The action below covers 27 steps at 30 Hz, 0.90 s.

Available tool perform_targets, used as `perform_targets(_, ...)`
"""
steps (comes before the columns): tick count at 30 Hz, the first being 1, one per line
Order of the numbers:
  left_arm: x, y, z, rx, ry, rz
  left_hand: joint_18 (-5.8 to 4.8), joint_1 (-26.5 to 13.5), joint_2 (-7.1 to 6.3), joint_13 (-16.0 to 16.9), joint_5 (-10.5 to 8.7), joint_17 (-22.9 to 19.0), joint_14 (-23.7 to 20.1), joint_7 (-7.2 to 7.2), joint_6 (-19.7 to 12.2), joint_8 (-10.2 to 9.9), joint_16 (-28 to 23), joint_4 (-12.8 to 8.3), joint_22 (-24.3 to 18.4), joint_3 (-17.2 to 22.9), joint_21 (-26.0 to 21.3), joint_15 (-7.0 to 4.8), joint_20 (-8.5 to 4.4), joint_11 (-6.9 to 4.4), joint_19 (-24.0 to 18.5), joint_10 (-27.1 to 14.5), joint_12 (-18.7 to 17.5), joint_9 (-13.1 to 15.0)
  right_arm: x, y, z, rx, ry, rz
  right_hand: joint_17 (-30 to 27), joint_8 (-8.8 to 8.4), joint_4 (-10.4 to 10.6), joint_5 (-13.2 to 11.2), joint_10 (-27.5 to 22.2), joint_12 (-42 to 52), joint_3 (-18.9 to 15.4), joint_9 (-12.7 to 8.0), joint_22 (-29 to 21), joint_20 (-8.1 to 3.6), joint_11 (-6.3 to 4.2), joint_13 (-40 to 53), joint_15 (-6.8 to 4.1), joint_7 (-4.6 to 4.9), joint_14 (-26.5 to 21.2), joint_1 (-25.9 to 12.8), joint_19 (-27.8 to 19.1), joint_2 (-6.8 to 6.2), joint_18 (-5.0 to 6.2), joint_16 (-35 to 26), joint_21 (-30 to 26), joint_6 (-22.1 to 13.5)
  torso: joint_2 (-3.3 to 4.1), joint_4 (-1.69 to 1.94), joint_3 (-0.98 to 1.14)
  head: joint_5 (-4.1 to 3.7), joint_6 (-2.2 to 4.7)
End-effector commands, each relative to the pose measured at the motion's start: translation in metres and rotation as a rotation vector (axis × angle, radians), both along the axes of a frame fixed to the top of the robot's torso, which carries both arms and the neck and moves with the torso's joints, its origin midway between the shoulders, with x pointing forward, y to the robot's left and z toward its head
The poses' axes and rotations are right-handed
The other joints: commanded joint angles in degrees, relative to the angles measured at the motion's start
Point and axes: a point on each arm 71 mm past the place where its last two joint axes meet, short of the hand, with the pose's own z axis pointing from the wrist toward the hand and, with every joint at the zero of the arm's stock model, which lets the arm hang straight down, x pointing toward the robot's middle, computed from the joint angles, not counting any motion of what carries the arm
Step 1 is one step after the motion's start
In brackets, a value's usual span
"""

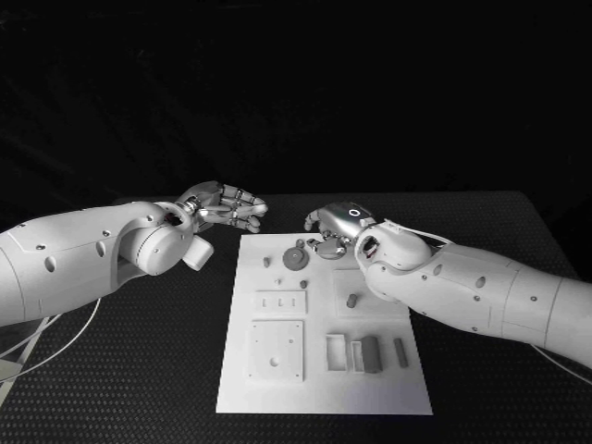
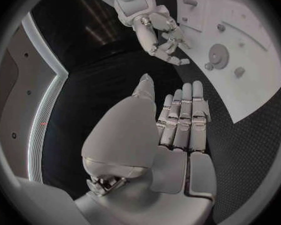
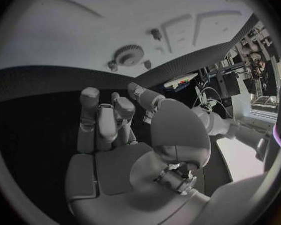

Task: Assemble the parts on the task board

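At the far end of the white rectangular task board (image 1: 326, 370), the small grey toothed gear (image 1: 296, 255) is lying flat just beside the right hand (image 1: 334, 228), which is hovering empty with fingers loosely curled; the left hand (image 1: 227, 207), partly open and empty, is waiting farther off over the black surface (image 1: 136, 370)

My two arms are smooth white shells dotted with small dark screw holes. Each ends in a silver jointed hand, left hand (image 1: 227, 205) and right hand (image 1: 336, 222). Thin pale cables (image 1: 36, 347) loop beneath the left arm.
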Motion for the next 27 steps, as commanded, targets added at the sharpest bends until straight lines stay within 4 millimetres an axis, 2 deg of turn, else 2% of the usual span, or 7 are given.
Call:
perform_targets(1,0.000,0.000,0.002,-0.013,-0.015,-0.005,0.73,-0.3,-0.05,-0.1,0.01,0.1,0.2,2.64,-0.5,-0.3,-0.4,-0.1,0.1,0.4,-0.3,0.34,0.22,0.29,0.0,-0.2,-0.3,-0.1,0.000,-0.007,0.021,0.141,0.012,0.086,-0.3,-0.08,-0.5,0.2,0.1,0.3,0.0,-0.1,0.8,-0.36,0.44,-0.1,0.08,0.14,0.2,0.0,-0.1,-0.93,2.36,0.0,0.2,0.0,-0.07,-0.17,0.02,-0.19,0.35)
perform_targets(5,0.000,0.001,0.002,-0.014,-0.018,-0.002,0.74,-0.2,-0.13,0.0,0.01,0.2,0.2,2.40,-0.5,-0.3,-0.4,-0.1,0.1,0.6,-0.3,0.33,0.22,0.24,0.0,0.0,-0.2,-0.1,0.006,-0.025,0.040,0.184,0.021,0.091,-0.4,-0.18,-0.9,0.1,0.0,0.3,-0.6,-0.2,0.8,-0.31,0.49,-0.1,0.12,0.18,0.1,0.0,-0.1,-1.70,2.36,0.0,0.2,-0.2,-0.16,-0.38,0.11,-0.17,0.63)
perform_targets(10,0.003,0.007,0.001,-0.003,-0.022,0.007,0.75,0.4,-0.48,0.0,0.00,0.3,0.3,1.73,-0.1,0.0,-0.6,-0.2,0.2,0.7,-0.3,0.32,0.21,0.21,0.0,0.0,-0.2,0.0,0.026,-0.065,0.052,0.169,0.048,0.033,-1.8,-0.03,-4.2,0.1,-0.9,0.2,-4.8,-0.1,0.8,-0.03,0.42,-0.1,0.11,0.11,-1.4,0.1,-1.0,-0.88,2.36,-0.6,-0.2,-0.3,-0.47,-0.97,0.22,-0.15,0.74)
perform_targets(12,0.004,0.010,0.001,-0.001,-0.026,0.013,0.75,0.8,-0.71,0.0,0.00,0.3,0.3,1.62,0.0,0.1,-0.6,-0.2,0.2,0.7,-0.4,0.33,0.22,0.20,0.0,0.0,-0.2,0.1,0.033,-0.094,0.049,0.172,0.108,0.009,-2.4,0.04,-5.1,0.1,-1.2,0.1,-5.4,-0.1,0.8,0.09,0.47,-0.1,0.12,0.16,-2.1,0.3,-1.3,-1.32,2.36,-0.8,-0.4,-0.2,-0.58,-1.21,0.26,-0.18,0.87)
perform_targets(14,0.004,0.012,0.001,0.000,-0.026,0.015,0.75,1.0,-0.81,0.0,0.00,0.4,0.3,1.54,0.1,0.1,-0.6,-0.2,0.2,0.6,-0.4,0.32,0.21,0.19,0.0,0.1,-0.2,0.1,0.036,-0.106,0.045,0.174,0.155,0.009,-2.8,0.10,-5.7,0.2,-1.4,0.0,-5.8,-0.1,0.8,0.22,0.46,-0.1,0.12,0.11,-2.6,0.5,-1.6,-1.47,2.36,-0.9,-0.5,-0.1,-0.62,-1.32,0.30,-0.17,0.89)
perform_targets(19,0.004,0.018,-0.003,0.014,-0.031,0.012,0.72,1.7,-0.65,0.1,0.00,0.5,0.4,0.56,1.2,0.8,-0.8,-0.1,0.3,0.5,-0.4,0.34,0.24,0.05,0.1,0.4,-0.1,0.4,0.046,-0.153,0.038,0.171,0.230,-0.046,-3.2,0.39,-7.7,0.1,-2.3,0.0,-8.6,0.0,0.9,0.71,0.10,0.0,-0.21,-0.31,-3.8,0.2,-2.3,-1.15,2.36,-1.1,-0.7,0.1,-0.75,-1.76,0.73,-0.13,1.10)
perform_targets(27,0.004,0.020,-0.005,0.022,-0.031,0.012,0.73,2.0,-0.55,0.1,0.00,0.7,0.4,0.42,1.8,1.1,-0.9,-0.2,0.3,0.3,-0.5,0.32,0.22,-0.05,0.1,0.6,0.0,0.4,0.044,-0.186,0.018,0.064,0.192,-0.097,-3.9,0.50,-8.6,0.2,-3.1,0.0,-10.5,0.2,1.0,1.00,-0.43,0.2,-0.69,-0.84,-5.1,1.3,-3.0,-1.89,2.36,-1.3,-1.1,-0.1,-0.77,-2.00,1.09,-0.54,1.67)
